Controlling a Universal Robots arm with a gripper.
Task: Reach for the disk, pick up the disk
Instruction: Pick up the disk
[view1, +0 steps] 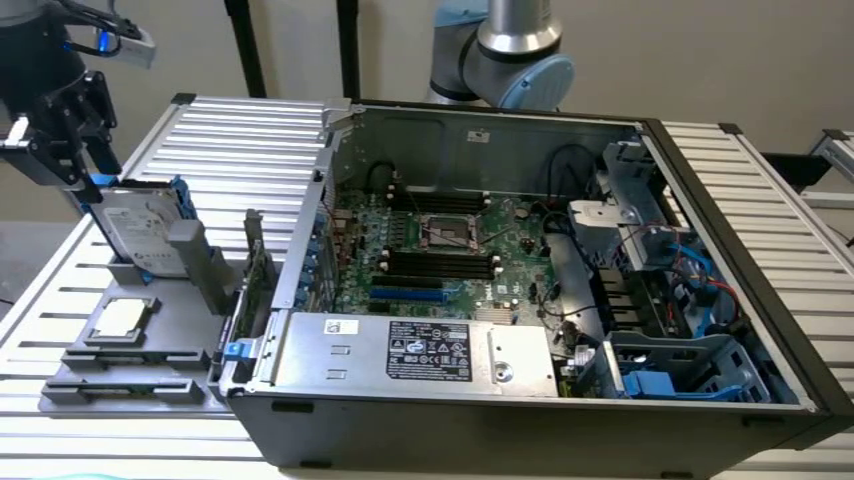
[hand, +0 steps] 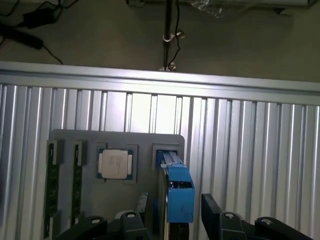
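Note:
The disk (view1: 140, 232) is a silver-grey drive with a white label in a blue carrier frame. It stands on edge in a slot of the grey fixture plate (view1: 134, 355) at the exterior view's left. My gripper (view1: 80, 175) hangs over the disk's upper far corner. In the wrist view the disk's blue edge (hand: 179, 187) runs between my two black fingers (hand: 212, 210). There is a gap on each side, so my gripper (hand: 176, 204) is open around the edge without touching it.
A small square silver chip (hand: 115, 164) lies in the fixture beside the disk. An upright card (view1: 254, 262) stands between the fixture and the open computer case (view1: 534, 250). Everything rests on a ribbed aluminium table (view1: 240, 130). Another arm's base (view1: 501, 50) stands behind the case.

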